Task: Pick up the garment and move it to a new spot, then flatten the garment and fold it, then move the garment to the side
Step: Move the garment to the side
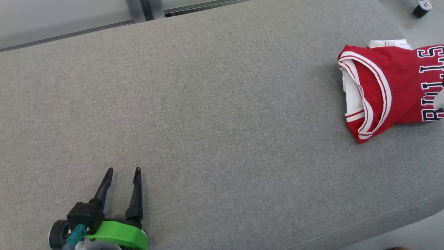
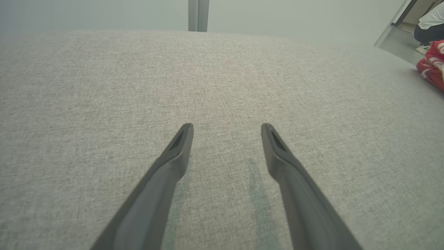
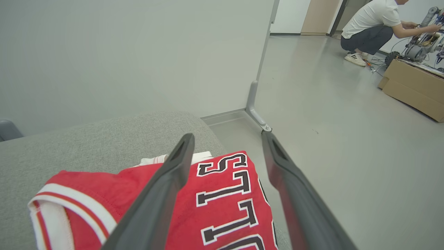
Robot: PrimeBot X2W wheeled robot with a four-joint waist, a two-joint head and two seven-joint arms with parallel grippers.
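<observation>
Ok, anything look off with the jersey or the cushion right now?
The red jersey sits at the far right end of the grey cushion, close to its edge. Its fold is uneven: white lining pokes out at one side. No tear or spill visible.

You see the left gripper, its two dark fingers spread wide with nothing between them, over a grey cushion. The red garment lies at the far right edge. Beyond it a person crouches. A grey post stands far, centre.
</observation>
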